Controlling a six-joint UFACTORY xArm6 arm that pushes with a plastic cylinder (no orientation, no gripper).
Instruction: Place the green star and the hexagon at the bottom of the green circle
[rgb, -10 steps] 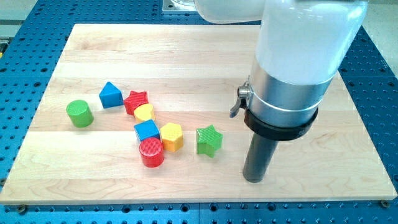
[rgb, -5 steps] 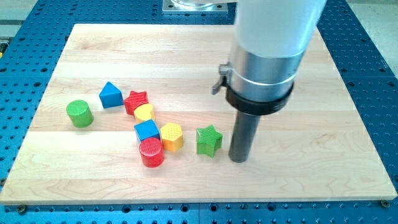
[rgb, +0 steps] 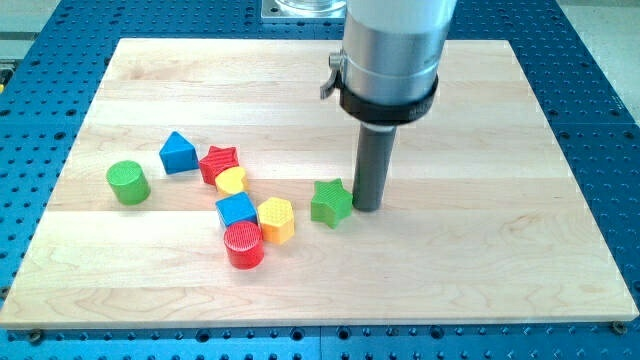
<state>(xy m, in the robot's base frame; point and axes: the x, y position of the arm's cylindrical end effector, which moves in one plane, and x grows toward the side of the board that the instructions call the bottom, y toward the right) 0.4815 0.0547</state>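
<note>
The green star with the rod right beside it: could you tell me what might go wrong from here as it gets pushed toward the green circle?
1. My tip sits at the green star's right edge; an off-centre push could spin the star or let it slip aside.
2. The yellow hexagon, blue cube and red cylinder lie just left of the star, so a leftward push may shove them together.
3. That cluster blocks the way to the green circle, which could itself get knocked.

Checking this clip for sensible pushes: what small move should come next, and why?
Probably push toward the view's left and slightly down: my tip sits against the right side of the green star, and the green circle lies far left, past the yellow hexagon.
</note>
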